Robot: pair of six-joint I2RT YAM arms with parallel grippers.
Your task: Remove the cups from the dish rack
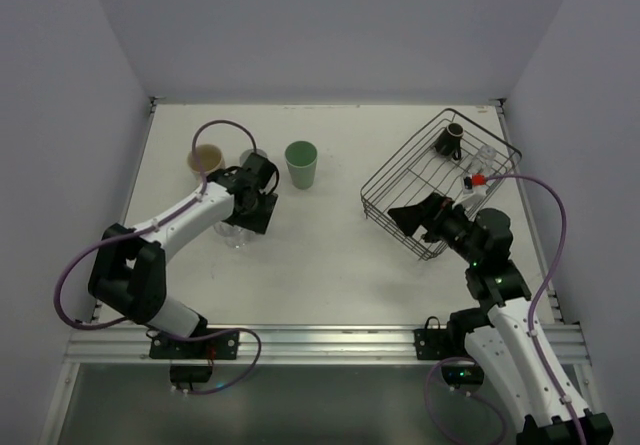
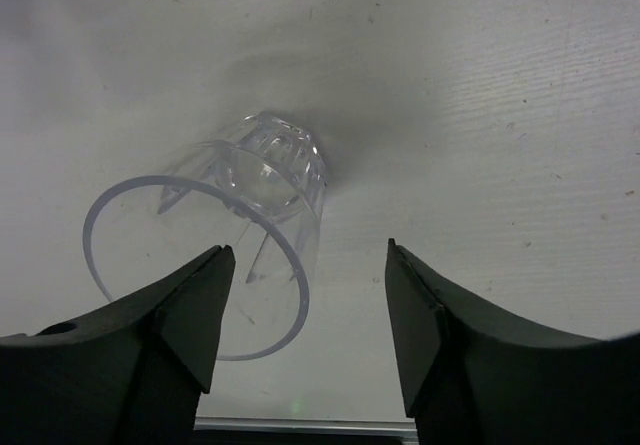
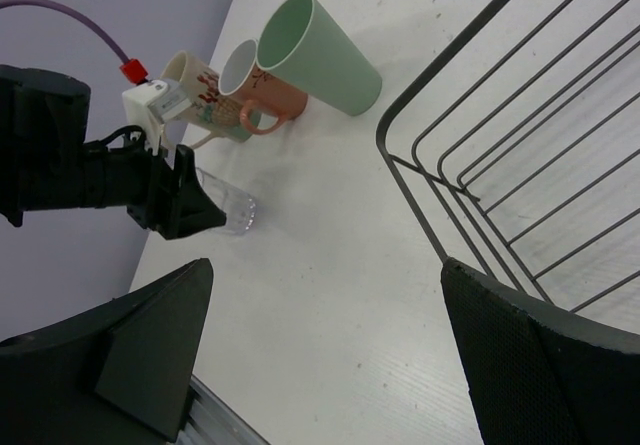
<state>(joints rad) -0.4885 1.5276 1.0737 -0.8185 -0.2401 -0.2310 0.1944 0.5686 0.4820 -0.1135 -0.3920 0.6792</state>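
Top view: left claw [image 1: 243, 220] hangs over the clear glass [image 1: 234, 235]. The glass stands on the bench [image 1: 330, 265], left side, well apart from the dish rack [image 1: 440, 180]. Behind it, in a row on the bench, I see the beige mug [image 1: 206, 158], the pink cup [image 1: 252, 157] half hidden by the wrist, and the green tumbler [image 1: 301, 163]. The rack is on the right with one dark brown mug [image 1: 452, 137] in its far part. Right claw [image 1: 412, 215] sits at the rack's near-left side; can't tell if it touches the wire.

Left wrist: jaws are apart and not clamped on anything. The glass is upright on the bench below them. Its rim overlaps one finger [image 2: 190, 315] in the view, and the other finger is clear of it.

Right wrist: jaws are wide apart, with only bare bench between them. The rack's corner is just past one finger. Across the bench the tumbler, pink cup and beige mug stand close together. The glass is a bit nearer, with the left claw's tip right at it.
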